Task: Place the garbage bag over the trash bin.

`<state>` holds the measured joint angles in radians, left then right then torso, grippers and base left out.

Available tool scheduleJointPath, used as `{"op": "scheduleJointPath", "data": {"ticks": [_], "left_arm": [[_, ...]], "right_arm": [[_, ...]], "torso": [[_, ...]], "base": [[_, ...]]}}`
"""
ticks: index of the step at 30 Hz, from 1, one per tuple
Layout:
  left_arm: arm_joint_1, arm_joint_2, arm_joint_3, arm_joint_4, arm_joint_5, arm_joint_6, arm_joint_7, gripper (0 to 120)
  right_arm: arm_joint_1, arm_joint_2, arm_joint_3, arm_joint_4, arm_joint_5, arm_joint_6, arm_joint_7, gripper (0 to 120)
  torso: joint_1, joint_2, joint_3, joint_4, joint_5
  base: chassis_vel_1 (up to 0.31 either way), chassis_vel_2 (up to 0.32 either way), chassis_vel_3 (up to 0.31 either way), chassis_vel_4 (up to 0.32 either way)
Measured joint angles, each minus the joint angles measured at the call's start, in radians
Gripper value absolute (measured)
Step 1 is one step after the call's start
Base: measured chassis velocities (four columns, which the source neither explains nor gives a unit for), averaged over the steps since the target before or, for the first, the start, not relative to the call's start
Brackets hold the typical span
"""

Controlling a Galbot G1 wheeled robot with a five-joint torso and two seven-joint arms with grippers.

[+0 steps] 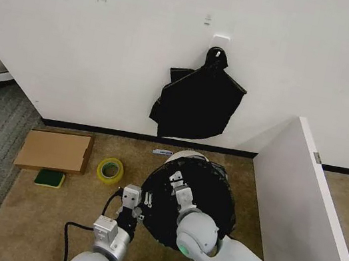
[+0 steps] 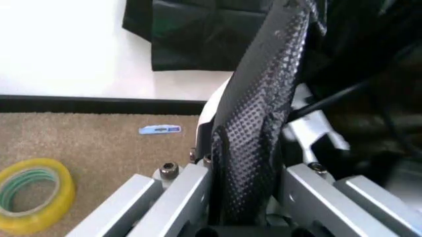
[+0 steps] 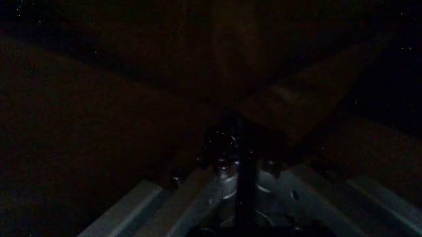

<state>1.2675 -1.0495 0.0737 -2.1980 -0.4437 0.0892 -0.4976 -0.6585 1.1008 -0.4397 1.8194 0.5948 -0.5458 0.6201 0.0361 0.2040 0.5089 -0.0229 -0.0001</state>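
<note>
Brown carpet by a white wall holds the trash bin (image 1: 187, 156), already draped in the garbage bag (image 1: 211, 191); left gripper (image 1: 137, 200) and right gripper (image 1: 177, 183) jaws pinch its film, spreading it.

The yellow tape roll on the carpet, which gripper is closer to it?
Left. The left gripper sits at the bin's near-left edge, just beside the tape roll. The right gripper is over the bag-covered bin, farther from the roll.

Bin (image 1: 186, 158) lower centre, bag (image 1: 205, 203) over it. Tape (image 1: 110, 170) left of bin, cardboard (image 1: 55, 150) further left. Bundle (image 1: 196, 104) on wall above.
</note>
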Motion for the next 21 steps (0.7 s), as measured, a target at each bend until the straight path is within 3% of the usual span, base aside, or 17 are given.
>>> {"op": "scheduleJointPath", "data": {"ticks": [11,21], "left_arm": [[0.018,0.015,0.000,-0.051,-0.039,0.020,0.011,0],[-0.008,0.004,-0.045,0.007,-0.044,0.007,-0.003,0]], "right_arm": [[0.031,0.021,-0.007,-0.056,0.004,0.008,0.005,0],[0.011,-0.018,0.005,0.013,0.013,-0.003,0.007,0]], "torso": [[0.000,0.000,0.000,0.0000,0.0000],[0.000,0.000,0.000,0.0000,0.0000]], "base": [[0.000,0.000,0.000,0.000],[0.000,0.000,0.000,0.000]]}}
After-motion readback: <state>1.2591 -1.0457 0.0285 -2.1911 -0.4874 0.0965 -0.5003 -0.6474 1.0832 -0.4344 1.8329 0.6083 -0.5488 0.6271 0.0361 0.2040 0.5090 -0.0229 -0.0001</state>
